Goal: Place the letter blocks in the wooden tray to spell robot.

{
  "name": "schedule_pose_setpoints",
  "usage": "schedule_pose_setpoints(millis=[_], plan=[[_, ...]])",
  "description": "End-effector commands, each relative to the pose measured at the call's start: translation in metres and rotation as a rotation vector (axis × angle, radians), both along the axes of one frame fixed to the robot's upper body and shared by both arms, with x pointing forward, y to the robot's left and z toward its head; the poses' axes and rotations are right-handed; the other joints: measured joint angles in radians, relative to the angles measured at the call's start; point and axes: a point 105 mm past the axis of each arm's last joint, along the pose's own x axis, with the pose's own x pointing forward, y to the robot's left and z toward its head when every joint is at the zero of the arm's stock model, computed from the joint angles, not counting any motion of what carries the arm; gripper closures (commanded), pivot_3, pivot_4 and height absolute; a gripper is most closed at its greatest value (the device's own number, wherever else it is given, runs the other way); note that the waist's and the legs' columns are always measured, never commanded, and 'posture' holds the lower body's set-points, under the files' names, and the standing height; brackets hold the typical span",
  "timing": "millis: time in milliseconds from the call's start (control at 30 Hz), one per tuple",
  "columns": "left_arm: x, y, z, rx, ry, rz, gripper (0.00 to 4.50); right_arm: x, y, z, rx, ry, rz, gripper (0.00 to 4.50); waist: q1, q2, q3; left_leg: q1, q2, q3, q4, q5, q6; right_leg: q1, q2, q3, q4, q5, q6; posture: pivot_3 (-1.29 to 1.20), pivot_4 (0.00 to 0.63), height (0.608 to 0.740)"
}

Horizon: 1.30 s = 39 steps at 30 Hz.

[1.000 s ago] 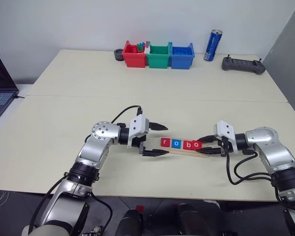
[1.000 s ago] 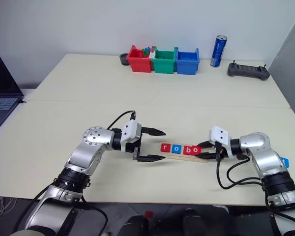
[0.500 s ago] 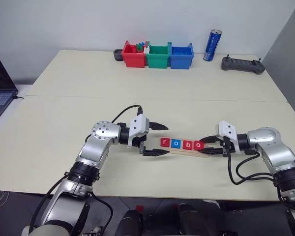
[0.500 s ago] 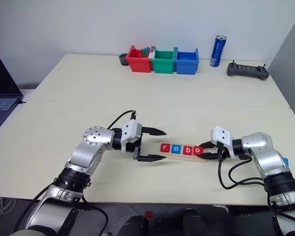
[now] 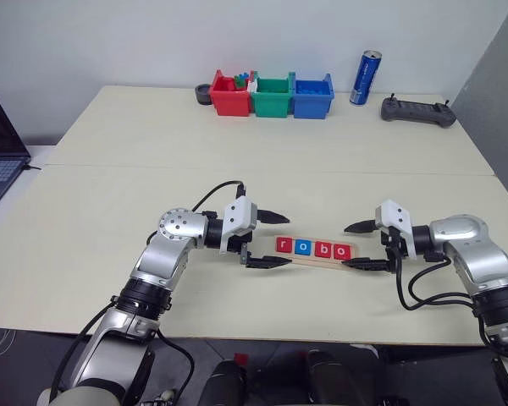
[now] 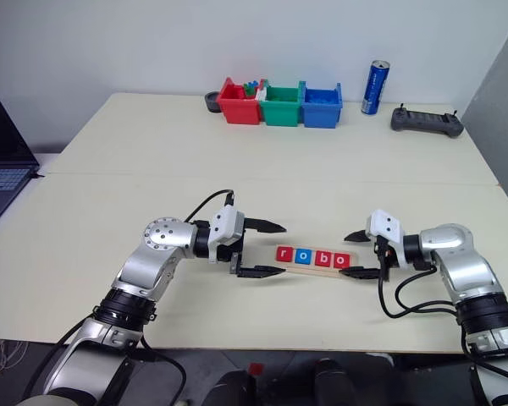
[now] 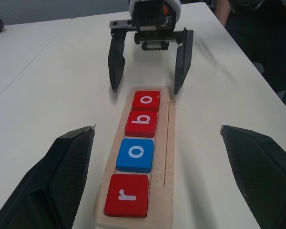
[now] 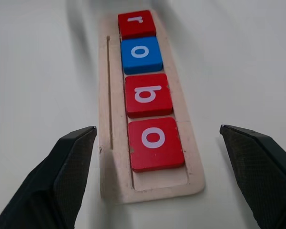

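The wooden tray point(image 5: 320, 256) lies near the table's point(image 5: 237, 161) front edge, holding four letter blocks point(image 5: 313, 249): r, o, b, o. Left gripper point(image 5: 275, 240) and right gripper point(image 5: 361, 246) flank it, both spread wide and empty. Bins point(image 5: 273, 96) stand at the back edge.

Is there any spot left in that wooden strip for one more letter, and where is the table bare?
The wooden tray has one bare slot, at its end by the right tool, past the second red o. That end is crowded: the open tool straddles it. The left tool flanks the r end. The table between the tray and the bins is bare.
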Motion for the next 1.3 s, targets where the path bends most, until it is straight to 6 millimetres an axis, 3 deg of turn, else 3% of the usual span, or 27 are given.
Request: schedule_pose_setpoints(millis=[33, 100, 200, 567, 1300], plan=[[0.001, -0.002, 0.010, -0.025, -0.036, -0.005, 0.00, -0.001, -0.005, 0.025, 0.021, -0.068, -0.010, 0.02, 0.000, 0.000, 0.000, 0.000, 0.000, 0.000, 0.000, 0.000, 0.000, 0.000, 0.000, 0.000, 0.000, 0.000, 0.000, 0.00, 0.150, 0.740], [0.002, -0.002, 0.011, -0.025, -0.036, -0.006, 0.00, -0.003, -0.008, 0.027, 0.026, -0.070, -0.019, 0.02, 0.001, 0.000, 0.000, 0.000, 0.000, 0.000, 0.000, 0.000, 0.000, 0.000, 0.000, 0.000, 0.000, 0.000, 0.000, 0.00, 0.150, 0.740], [0.002, -0.002, 0.011, -0.024, -0.037, -0.009, 0.00, -0.007, -0.015, 0.022, 0.008, -0.071, -0.025, 0.57, 0.001, 0.000, 0.000, 0.000, 0.000, 0.000, 0.000, 0.000, 0.000, 0.000, 0.000, 0.000, 0.000, 0.000, 0.000, 0.00, 0.150, 0.740], [0.003, -0.004, 0.014, -0.024, -0.040, -0.018, 0.00, -0.005, -0.021, 0.003, -0.031, -0.071, -0.040, 4.47, 0.000, 0.000, 0.000, 0.000, 0.000, 0.000, 0.000, 0.000, 0.000, 0.000, 0.000, 0.000, 0.000, 0.000, 0.000, 0.00, 0.150, 0.740], [0.001, 0.007, 0.007, 0.010, -0.028, -0.019, 0.00, -0.004, -0.007, -0.019, -0.077, -0.071, -0.009, 4.47, -0.001, 0.000, 0.000, 0.000, 0.000, 0.000, 0.000, 0.000, 0.000, 0.000, 0.000, 0.000, 0.000, 0.000, 0.000, 0.00, 0.150, 0.740]])
